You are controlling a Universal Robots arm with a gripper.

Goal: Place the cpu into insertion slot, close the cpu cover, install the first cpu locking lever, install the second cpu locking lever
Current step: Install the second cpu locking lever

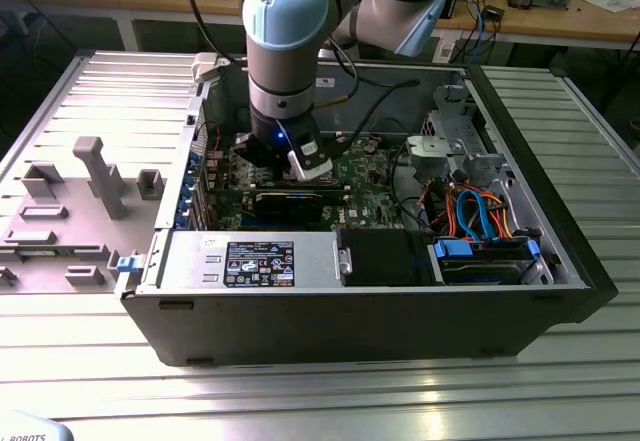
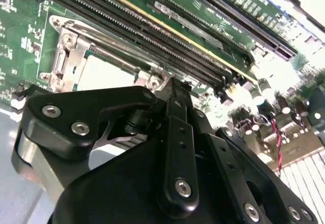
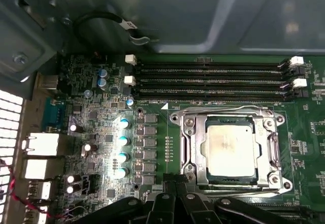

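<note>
The cpu (image 3: 231, 150), a square chip with a silver-grey top, lies flat in the insertion slot (image 3: 281, 118) on the green motherboard (image 1: 370, 196). The silvery cpu cover (image 3: 194, 142) is down around it, framing the chip through its window. A thin wire lever (image 3: 223, 110) runs along the side of the socket nearest the memory slots. My gripper (image 3: 175, 184) is shut, its black fingertips together just off the opposite side of the socket. In the second wrist view the gripper (image 2: 172, 84) sits right at the cover's (image 2: 68, 61) corner, beside the cpu (image 2: 104, 74). The exterior view shows the gripper (image 1: 300, 166) low inside the open computer case.
Long black memory slots (image 3: 213, 82) run beside the socket. Capacitors (image 3: 122, 148) and rear ports (image 3: 43, 145) stand on the other side. In the exterior view a power supply (image 1: 250, 261), a drive cage with blue cables (image 1: 480, 221) and a grey fixture tray (image 1: 90, 191) surround the work area.
</note>
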